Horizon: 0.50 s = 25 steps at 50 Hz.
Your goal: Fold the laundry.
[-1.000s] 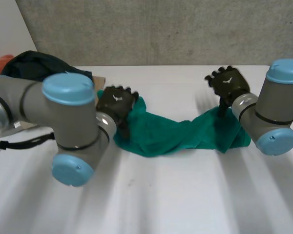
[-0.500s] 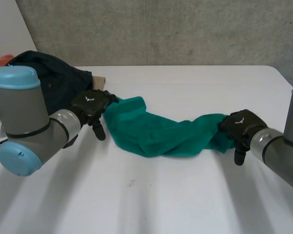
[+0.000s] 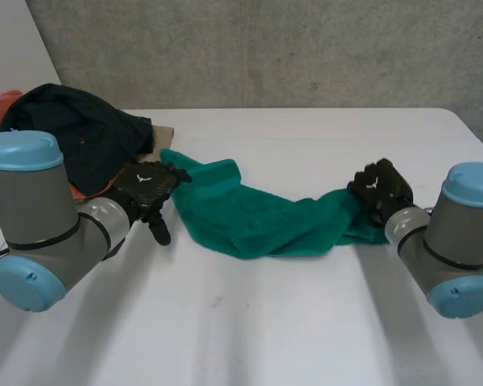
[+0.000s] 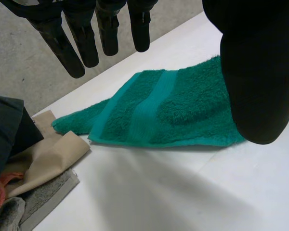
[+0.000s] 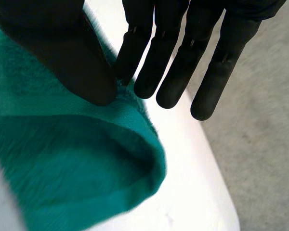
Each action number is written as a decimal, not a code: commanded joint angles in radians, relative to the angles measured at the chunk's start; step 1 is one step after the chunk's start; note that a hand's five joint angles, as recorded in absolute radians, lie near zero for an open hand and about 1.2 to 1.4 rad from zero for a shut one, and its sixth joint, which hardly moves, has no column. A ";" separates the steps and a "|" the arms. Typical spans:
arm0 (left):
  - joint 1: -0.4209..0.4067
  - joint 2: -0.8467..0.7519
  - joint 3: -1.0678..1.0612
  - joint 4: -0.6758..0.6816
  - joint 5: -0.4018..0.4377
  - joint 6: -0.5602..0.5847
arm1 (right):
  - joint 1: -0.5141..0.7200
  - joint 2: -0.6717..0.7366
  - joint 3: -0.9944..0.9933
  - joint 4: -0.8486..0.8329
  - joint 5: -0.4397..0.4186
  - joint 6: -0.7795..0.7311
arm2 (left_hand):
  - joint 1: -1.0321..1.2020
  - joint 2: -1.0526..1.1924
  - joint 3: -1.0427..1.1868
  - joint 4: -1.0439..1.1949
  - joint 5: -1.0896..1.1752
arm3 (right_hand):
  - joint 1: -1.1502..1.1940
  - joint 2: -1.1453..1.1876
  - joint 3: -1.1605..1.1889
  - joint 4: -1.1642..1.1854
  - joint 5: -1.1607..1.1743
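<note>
Reaching for the two ends of the green towel is the step I read here. The towel lies rumpled in a long, twisted band across the middle of the desk, between the two arms.

The right hand is at the towel's right end. In its wrist view the thumb presses on the hem. The nearest of its fingers sits just behind the edge, so the cloth looks pinched there, with the other fingers straight and free.

The left hand is just beside the left end, not touching it. Its fingers hang straight and released, grasping nothing, and the towel's striped corner lies beyond the fingertips.

To do this well, the left hand should go to that corner and pinch the hem itself, one layer only, not a bunch of cloth. It wants the corner on the same long edge the right hand has, or the twist won't come out. Then both hands can draw apart, gently, until the band opens flat on the desk before any fold is made.

One hazard is the dark garment and a beige cloth, which lie close to that left corner. A careless grab could catch them too.
</note>
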 commanded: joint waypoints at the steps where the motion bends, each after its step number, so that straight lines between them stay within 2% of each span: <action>1: 0.011 -0.046 0.022 0.036 0.000 0.005 | 0.053 -0.249 -0.046 0.127 0.004 0.164 | -0.036 -0.027 -0.032 -0.025 -0.018 | 0.281 0.221 0.211 0.204 0.242; 6: 0.008 -0.095 0.071 0.048 -0.006 0.000 | 0.057 -0.385 -0.140 0.324 -0.020 0.282 | -0.048 -0.038 -0.044 -0.037 -0.030 | 0.281 0.221 0.211 0.204 0.242; 15: -0.030 -0.103 0.094 0.025 -0.032 -0.032 | 0.079 -0.372 -0.290 0.663 -0.048 0.360 | -0.087 -0.077 -0.083 -0.075 -0.069 | 0.281 0.221 0.211 0.204 0.242; 25: -0.091 -0.175 0.146 0.017 -0.038 -0.023 | 0.167 -0.474 -0.335 0.714 -0.039 0.448 | -0.087 -0.077 -0.083 -0.075 -0.069 | 0.281 0.221 0.211 0.204 0.242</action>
